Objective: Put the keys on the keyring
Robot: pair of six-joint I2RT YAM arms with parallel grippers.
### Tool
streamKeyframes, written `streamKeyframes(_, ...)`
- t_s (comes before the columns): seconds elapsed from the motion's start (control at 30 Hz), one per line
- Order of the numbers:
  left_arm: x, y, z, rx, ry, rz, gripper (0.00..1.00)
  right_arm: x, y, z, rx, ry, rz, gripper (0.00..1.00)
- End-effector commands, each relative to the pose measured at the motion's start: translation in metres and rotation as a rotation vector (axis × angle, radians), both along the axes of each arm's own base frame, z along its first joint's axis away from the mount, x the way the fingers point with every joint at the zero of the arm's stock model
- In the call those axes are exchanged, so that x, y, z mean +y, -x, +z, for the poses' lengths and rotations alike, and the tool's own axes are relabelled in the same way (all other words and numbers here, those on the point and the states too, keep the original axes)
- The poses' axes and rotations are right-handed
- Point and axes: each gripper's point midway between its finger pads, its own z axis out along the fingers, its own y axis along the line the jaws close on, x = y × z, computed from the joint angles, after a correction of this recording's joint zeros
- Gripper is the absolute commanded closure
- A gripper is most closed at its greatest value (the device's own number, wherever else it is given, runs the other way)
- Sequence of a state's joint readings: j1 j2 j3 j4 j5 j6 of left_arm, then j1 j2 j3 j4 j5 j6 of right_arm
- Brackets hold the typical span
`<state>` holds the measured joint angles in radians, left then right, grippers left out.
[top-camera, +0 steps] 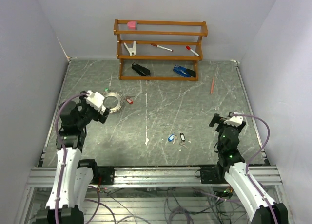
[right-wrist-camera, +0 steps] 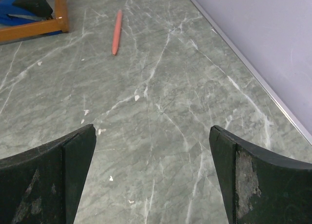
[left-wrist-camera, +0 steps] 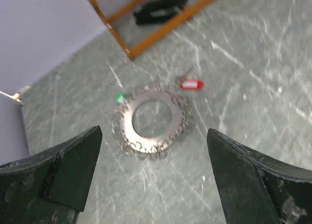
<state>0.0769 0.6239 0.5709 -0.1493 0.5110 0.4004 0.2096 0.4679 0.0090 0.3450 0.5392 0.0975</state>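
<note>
The ring (left-wrist-camera: 178,119) lies on the bench (top-camera: 161,107) just right of the wide-open, empty left pincer (left-wrist-camera: 153,134). The red key (left-wrist-camera: 191,84) and green key (left-wrist-camera: 119,98) lie beside its far rim. The blue and black keys (top-camera: 176,137) lie mid-bench. The right pincer (right-wrist-camera: 152,136) gapes empty. The far shelf (top-camera: 161,34) holds pens (top-camera: 161,47) and staplers (top-camera: 141,69).

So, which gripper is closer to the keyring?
Left. The left gripper hovers open close by the keyring; the right gripper is far off, at the opposite side of the table.
</note>
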Motion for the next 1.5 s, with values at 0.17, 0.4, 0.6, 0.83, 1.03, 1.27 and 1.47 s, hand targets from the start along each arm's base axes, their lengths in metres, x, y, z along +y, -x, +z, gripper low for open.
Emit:
streamKeyframes(0.17, 0.010, 0.002, -0.095, 0.248, -0.313, -0.160, 0.03, -0.003, 0.007, -0.022, 0.035, 0.003, -0.015, 0.00)
streamKeyframes(0.4, 0.014, -0.014, -0.113, 0.287, -0.334, -0.161, 0.03, 0.004, -0.021, 0.035, 0.100, 0.059, 0.012, 0.00)
streamKeyframes(0.6, 0.009, -0.031, -0.129, 0.303, -0.317, -0.200, 0.01, 0.091, -0.052, 0.099, 0.037, 0.033, 0.495, 0.01)
streamKeyframes(0.83, 0.014, -0.048, -0.151, 0.381, -0.396, -0.279, 0.09, 0.112, -0.090, 0.098, 0.178, -0.166, 0.489, 0.00)
streamKeyframes(1.03, 0.011, -0.077, -0.155, 0.406, -0.363, -0.303, 0.11, 0.138, -0.105, 0.106, 0.276, -0.162, 0.626, 0.00)
streamKeyframes(1.27, 0.000, -0.084, -0.166, 0.414, -0.328, -0.383, 0.09, 0.143, -0.089, 0.109, 0.309, -0.084, 0.712, 0.00)
streamKeyframes(1.47, -0.006, -0.080, -0.173, 0.451, -0.353, -0.491, 0.11, 0.140, -0.081, 0.115, 0.261, -0.066, 0.713, 0.04)
